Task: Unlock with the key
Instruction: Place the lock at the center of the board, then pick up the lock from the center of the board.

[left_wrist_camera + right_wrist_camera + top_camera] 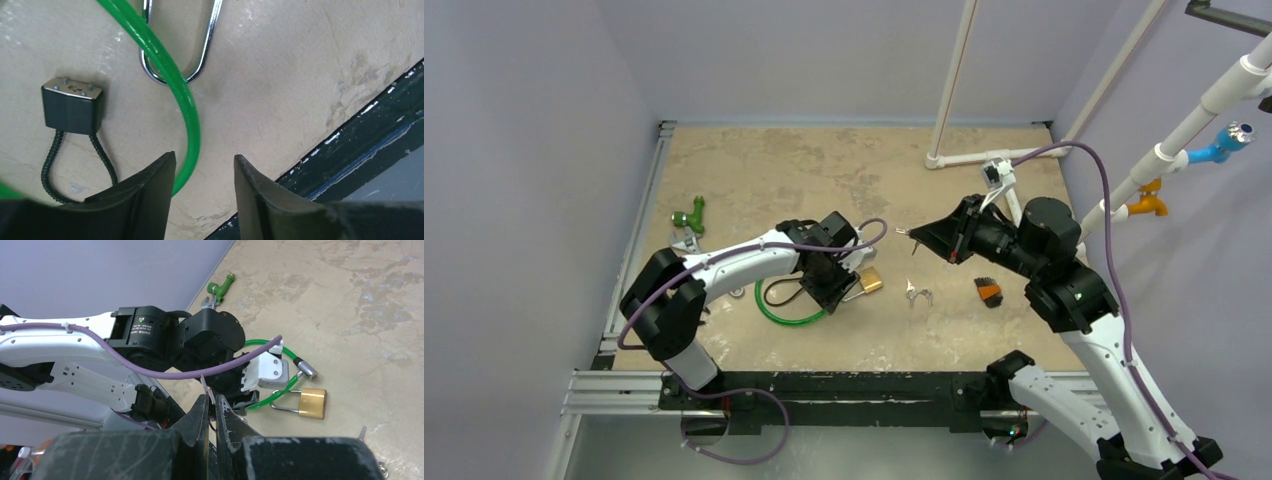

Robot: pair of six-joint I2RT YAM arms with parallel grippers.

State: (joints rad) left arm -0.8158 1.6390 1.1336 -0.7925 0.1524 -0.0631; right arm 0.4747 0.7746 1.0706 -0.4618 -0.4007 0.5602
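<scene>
Left wrist view: the left gripper (204, 159) hangs over the green cable (186, 100), jaws parted with nothing between them. Just right of it lies the brass padlock (870, 282), the cable running over its shackle. Farther back, the right gripper (908, 234) pinches a thin key (205, 383) tight.

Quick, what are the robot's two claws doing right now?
Left gripper: open, holding nothing.
Right gripper: shut on a thin metal key.
</scene>
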